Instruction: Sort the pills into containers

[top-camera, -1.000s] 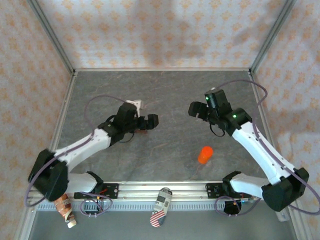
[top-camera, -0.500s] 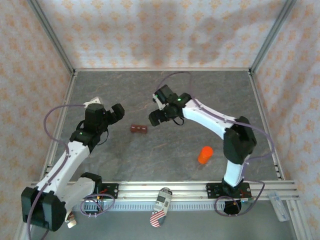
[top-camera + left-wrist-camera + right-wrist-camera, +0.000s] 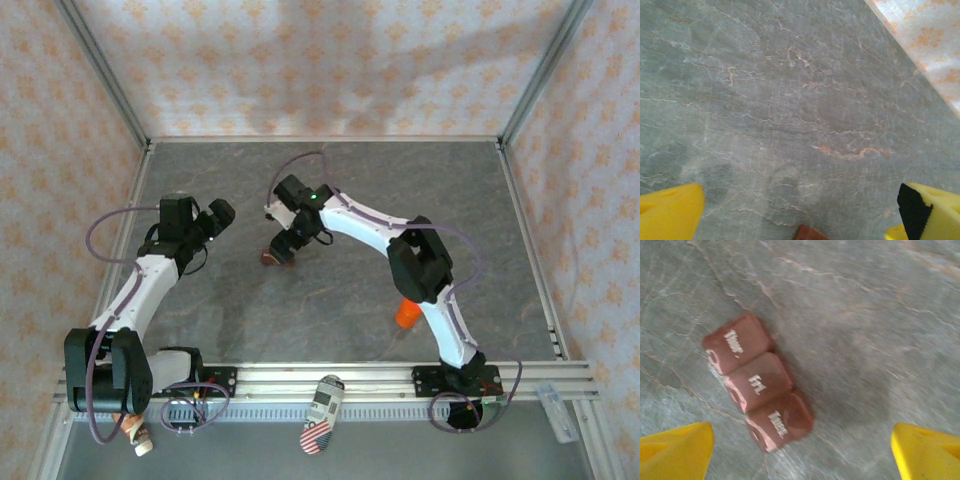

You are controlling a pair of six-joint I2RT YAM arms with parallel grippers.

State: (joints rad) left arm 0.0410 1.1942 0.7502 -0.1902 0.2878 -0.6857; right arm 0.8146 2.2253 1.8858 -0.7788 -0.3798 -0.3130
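Recording right gripper (image 3: pixel 283 245) extended across to the left-centre of the table (image 3: pixel 350 190), poised directly above the containers (image 3: pixel 268 258). Seen from above as one small dark reddish-brown oblong, partly covered by that gripper. Read the right gripper as open: yellow fingertips (image 3: pixel 675 450) at the two lower corners of the right wrist view, set wide apart, with bare table between and nothing clamped. Found the containers lying flat on the table in that view, left of and slightly below centre, running diagonally, nearer the left-hand fingertip and touching neither. Counted three compartments in a row, each with its lid down and marked in white lettering, too blurred to read with confidence.

Logged left gripper (image 3: pixel 218 213) to the left of the containers, near but apart from them, pointed towards the right gripper. Also open and empty: yellow fingertips (image 3: pixel 670 210) at the far lower corners of the left wrist view, with grey marbled table across the gap. Caught a sliver of reddish-brown at the bottom edge of that view, between the fingertips; cannot tell for certain what.

Noted orange bottle (image 3: pixel 406 311) on the right half of the table, just beside the right arm, well apart from the containers and from both grippers.
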